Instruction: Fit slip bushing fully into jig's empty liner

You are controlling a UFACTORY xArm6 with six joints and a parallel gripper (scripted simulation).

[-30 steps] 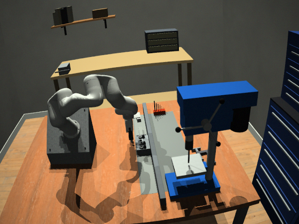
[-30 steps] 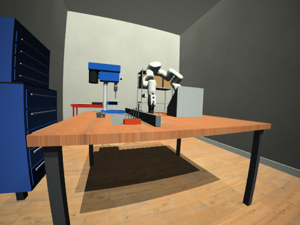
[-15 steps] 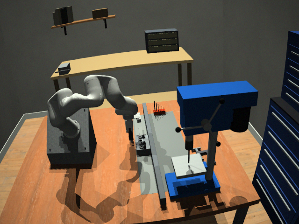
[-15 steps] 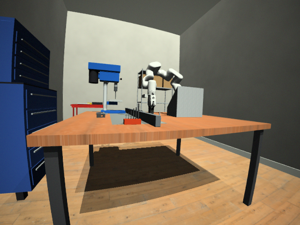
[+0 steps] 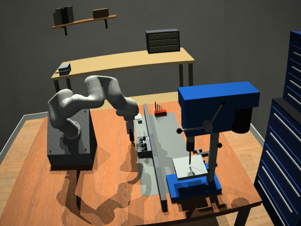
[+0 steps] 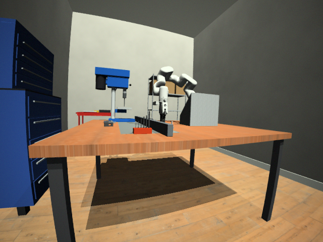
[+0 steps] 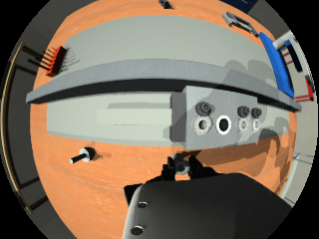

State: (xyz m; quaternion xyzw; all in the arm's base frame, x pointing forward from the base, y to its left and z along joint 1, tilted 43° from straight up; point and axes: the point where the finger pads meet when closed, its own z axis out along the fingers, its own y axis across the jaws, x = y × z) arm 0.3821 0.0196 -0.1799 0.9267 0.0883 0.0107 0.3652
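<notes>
Beyond my tool a blue drill press [image 5: 213, 114] is standing; a red bit holder [image 5: 160, 112], seemingly, is sitting to the left of it.
</notes>
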